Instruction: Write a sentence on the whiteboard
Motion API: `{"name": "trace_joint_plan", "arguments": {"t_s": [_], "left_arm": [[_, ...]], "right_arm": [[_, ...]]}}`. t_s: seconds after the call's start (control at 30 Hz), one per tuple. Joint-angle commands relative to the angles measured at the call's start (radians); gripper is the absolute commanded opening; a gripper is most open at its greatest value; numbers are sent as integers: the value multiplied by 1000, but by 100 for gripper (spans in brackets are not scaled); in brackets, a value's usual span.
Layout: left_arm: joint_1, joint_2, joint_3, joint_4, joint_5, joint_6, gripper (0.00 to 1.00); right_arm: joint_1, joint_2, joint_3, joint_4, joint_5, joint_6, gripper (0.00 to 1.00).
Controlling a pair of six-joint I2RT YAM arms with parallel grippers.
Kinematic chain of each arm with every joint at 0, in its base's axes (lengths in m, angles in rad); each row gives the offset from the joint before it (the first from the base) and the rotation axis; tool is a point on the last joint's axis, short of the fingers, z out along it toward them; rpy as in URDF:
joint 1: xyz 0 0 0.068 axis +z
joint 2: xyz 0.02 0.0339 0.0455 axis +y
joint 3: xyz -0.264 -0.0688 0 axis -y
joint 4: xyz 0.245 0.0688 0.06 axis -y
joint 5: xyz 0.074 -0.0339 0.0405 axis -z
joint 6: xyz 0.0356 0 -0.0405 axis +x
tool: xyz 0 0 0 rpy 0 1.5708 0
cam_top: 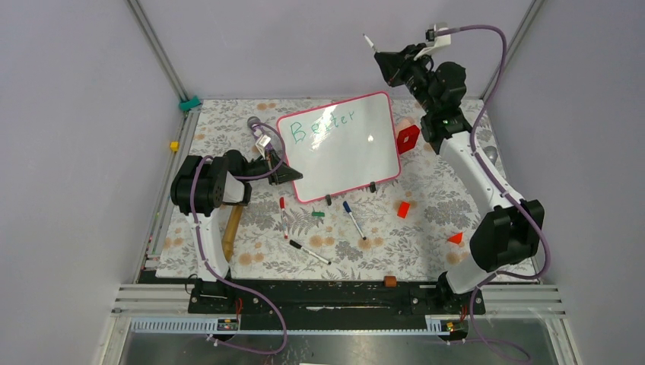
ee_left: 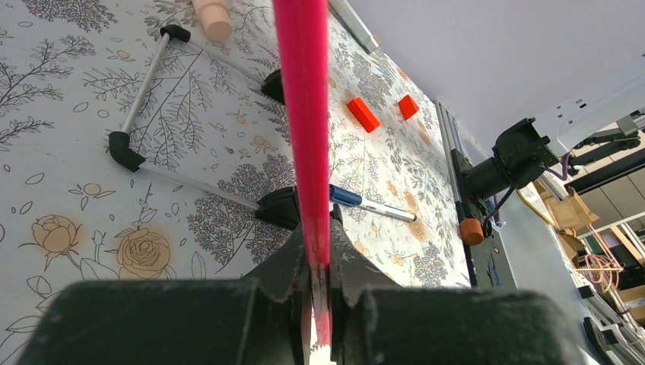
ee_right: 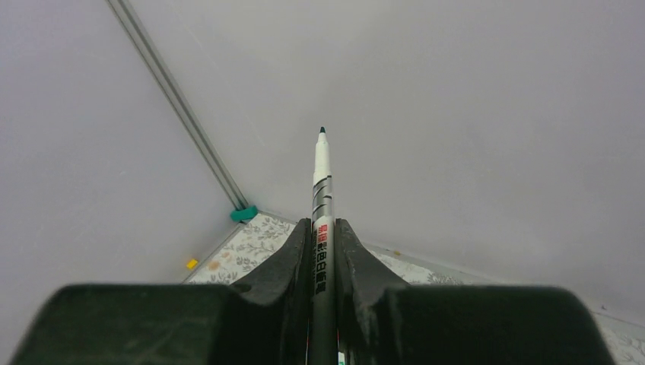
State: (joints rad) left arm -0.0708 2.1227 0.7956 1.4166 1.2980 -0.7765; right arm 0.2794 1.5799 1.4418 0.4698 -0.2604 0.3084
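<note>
The whiteboard [cam_top: 342, 152] stands tilted on its two black feet at mid-table, white with a pink-red frame. Only the green word "Better" [cam_top: 322, 126] shows, along its top. My left gripper [cam_top: 286, 173] is shut on the board's lower left frame edge. In the left wrist view the pink frame [ee_left: 304, 114] runs up from between the closed left gripper [ee_left: 321, 251]. My right gripper [cam_top: 385, 62] is raised above and behind the board's upper right corner, apart from it. It is shut on a marker [ee_right: 322, 190], tip pointing up toward the back wall.
On the floral mat in front of the board lie a red-capped marker [cam_top: 283, 217], a black marker [cam_top: 309, 252], a blue-capped marker [cam_top: 353, 219] and a green cap [cam_top: 318, 214]. Red blocks [cam_top: 403, 209] [cam_top: 455, 238] lie to the right. A wooden handle [cam_top: 233, 228] lies left.
</note>
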Motion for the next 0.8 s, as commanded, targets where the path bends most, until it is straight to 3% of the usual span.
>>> {"name": "trace_joint_plan", "arguments": {"t_s": [0.0,0.2,0.3,0.6,0.77], "left_arm": [[-16,14,-26,43,118,102,0],[-17,14,-27,44,117,102,0],[-15,15,-25,43,118,101,0],[-16,17,-21,44,121,96,0],[-18,19,-19,44,123,95,0]], "right_arm": [[-3,42,146,-61,-57,35,0],[11,99,337,-245,-22,50,0],[53,87,357,-306,44,6,0],[150,-80,63,-271,295,-5,0],[153,-123,5,-418,329,44,0]]}}
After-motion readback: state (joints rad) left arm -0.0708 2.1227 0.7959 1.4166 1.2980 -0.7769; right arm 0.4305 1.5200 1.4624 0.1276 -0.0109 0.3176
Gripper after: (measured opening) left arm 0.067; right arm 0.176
